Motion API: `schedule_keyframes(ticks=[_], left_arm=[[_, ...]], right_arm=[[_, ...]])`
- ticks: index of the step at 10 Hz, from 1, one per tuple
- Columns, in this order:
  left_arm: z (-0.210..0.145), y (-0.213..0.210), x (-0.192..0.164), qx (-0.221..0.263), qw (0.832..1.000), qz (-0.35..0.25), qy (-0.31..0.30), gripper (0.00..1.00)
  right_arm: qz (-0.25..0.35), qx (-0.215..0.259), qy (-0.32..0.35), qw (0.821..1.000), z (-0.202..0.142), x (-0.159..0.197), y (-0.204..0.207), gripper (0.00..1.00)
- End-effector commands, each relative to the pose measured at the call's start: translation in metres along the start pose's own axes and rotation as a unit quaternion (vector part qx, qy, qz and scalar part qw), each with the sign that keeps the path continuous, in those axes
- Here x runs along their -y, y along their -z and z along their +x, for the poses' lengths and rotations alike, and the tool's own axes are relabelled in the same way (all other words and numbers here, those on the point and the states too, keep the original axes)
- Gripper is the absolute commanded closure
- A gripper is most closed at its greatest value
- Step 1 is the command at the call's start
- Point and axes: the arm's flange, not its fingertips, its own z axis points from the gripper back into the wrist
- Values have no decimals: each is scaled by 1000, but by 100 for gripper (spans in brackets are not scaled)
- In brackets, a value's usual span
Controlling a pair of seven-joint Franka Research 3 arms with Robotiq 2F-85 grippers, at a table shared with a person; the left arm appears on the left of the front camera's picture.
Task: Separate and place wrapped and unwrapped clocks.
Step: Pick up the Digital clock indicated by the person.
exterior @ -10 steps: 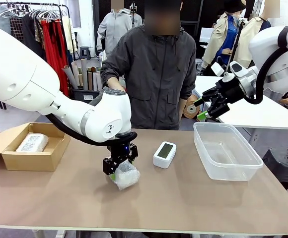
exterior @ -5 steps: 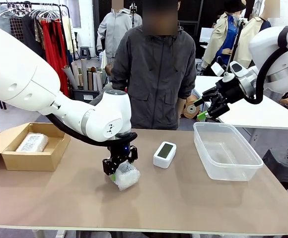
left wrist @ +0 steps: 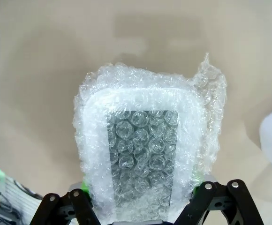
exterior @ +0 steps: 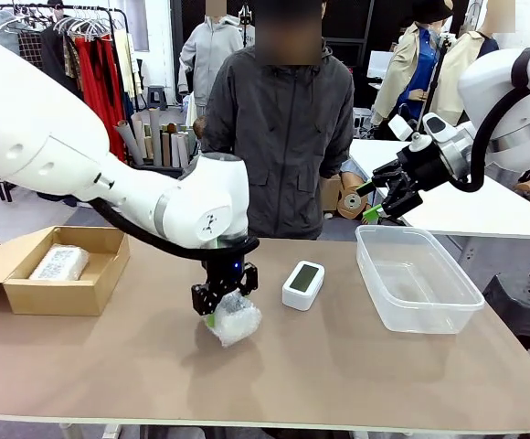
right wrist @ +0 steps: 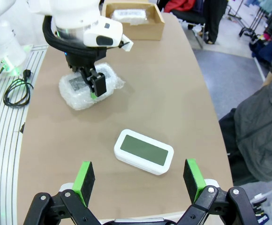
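The second bubble-wrapped clock (left wrist: 143, 154), whitish and crinkled with a dark screen showing through the bubbles, sits mid-table. The left gripper (exterior: 216, 309) is clamped on its sides, and it looks barely lifted, if at all. One wrapped bundle (exterior: 59, 262) already lies in the cardboard box (exterior: 64, 297). The bare white clock (exterior: 302, 284) waits untouched beside the clear tub (exterior: 367, 270), and the right gripper (right wrist: 139, 177) hangs open above it.
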Motion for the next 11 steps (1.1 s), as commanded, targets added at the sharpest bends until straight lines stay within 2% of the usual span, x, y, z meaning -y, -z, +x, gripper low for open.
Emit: schedule_keyframes(ticks=[1,4,7,9,11], left_arm=[[6,-43,7,-11,999,7,38,100],[19,-103,25,-15,994,25,106,100],[42,-167,44,5,989,36,145,100],[55,-205,56,23,971,53,234,100],[62,-243,72,29,953,54,297,100]], right_arm=[[-4,-2,-4,1000,1,0,-1,0],[-4,-2,-4,1000,1,0,-1,0],[-4,-2,-4,1000,1,0,-1,0],[-4,-2,-4,1000,1,0,-1,0],[-4,-2,-4,1000,1,0,-1,0]])
